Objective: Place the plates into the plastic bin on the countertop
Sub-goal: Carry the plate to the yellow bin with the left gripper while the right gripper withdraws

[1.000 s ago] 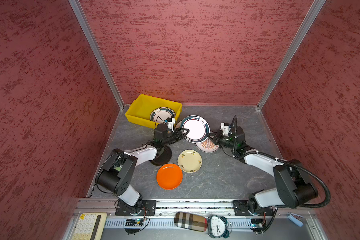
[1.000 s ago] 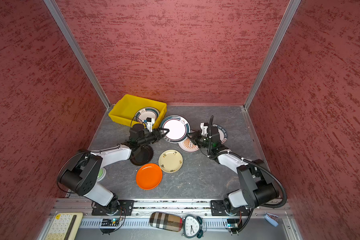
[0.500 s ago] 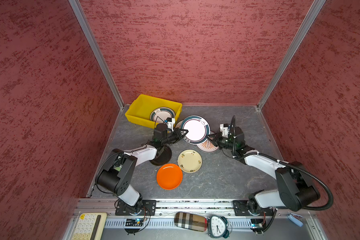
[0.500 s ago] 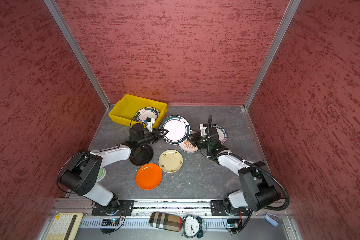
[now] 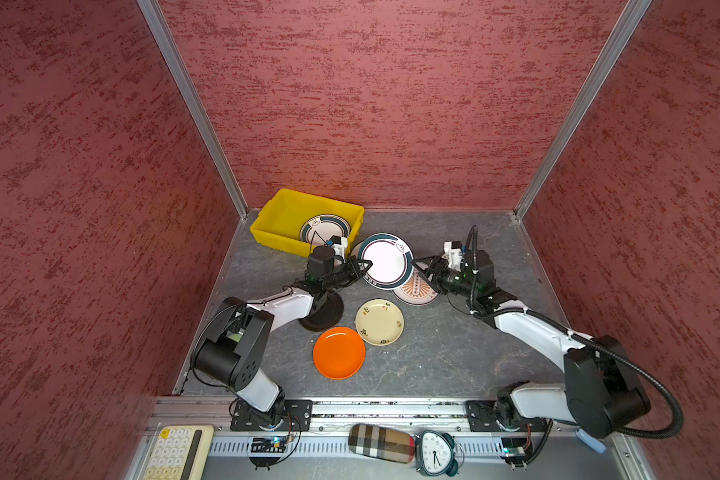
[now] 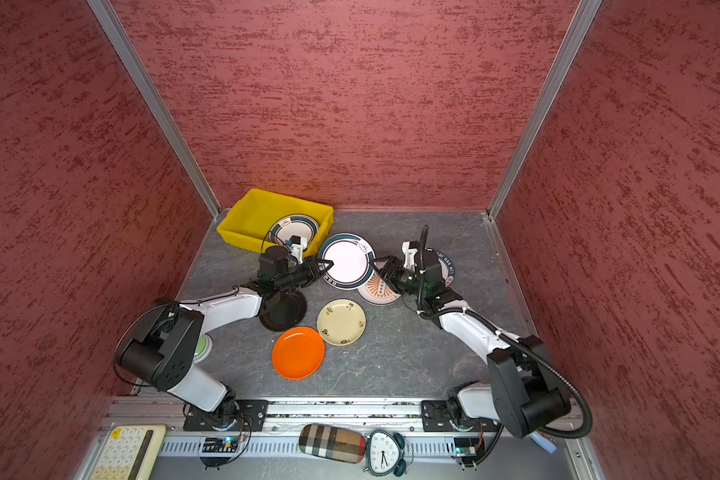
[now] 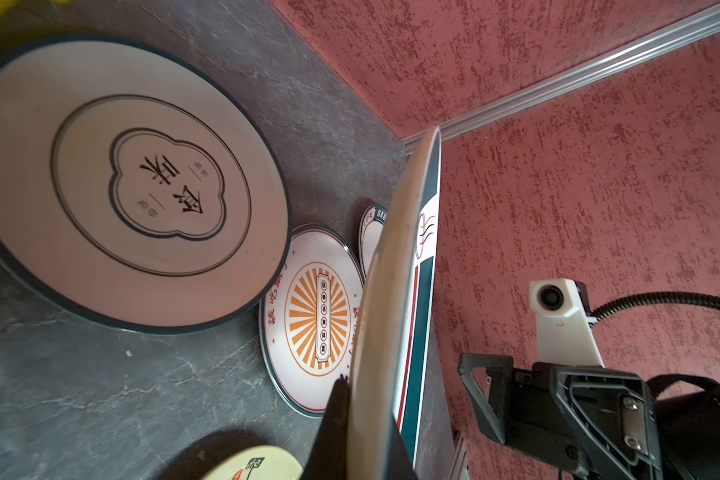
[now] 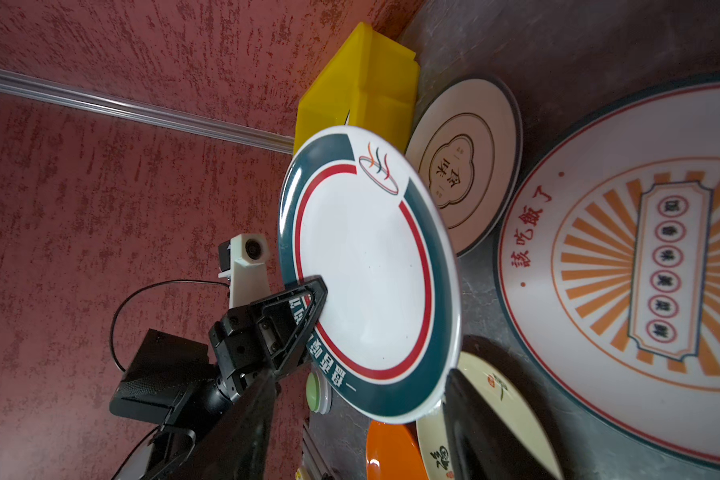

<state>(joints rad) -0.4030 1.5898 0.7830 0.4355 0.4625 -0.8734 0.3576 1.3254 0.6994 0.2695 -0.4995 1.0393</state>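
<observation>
Teal-rim plate (image 5: 385, 261): grips it at one rim w/ left pincer (image 5: 366, 264), shut tight, up off the surface (image 5: 454, 357) & tilted. Stands right pincer (image 5: 425, 268) by the opposite rim, jaws spread, clamping nothing. Reads as a hand-over, prob. b/c left arm sits nearer the yellow bin (image 5: 279, 241). Holds by the edge since a shallow plate gives no other purchase; tilt prob. follows from that one-sided grip.

Shows one matching plate (image 5: 324, 227) already inside bin. Leaves on surface: sunburst plate (image 5: 416, 291) partly under the held one, cloud-outline plate (image 7: 142, 187) near bin, cream floral plate (image 5: 379, 322), orange plate (image 5: 339, 352), black plate (image 5: 327, 318) under left arm.

Next, prob.: swing over bin wall, lower, release. Risk: slip at glossy rim.
</observation>
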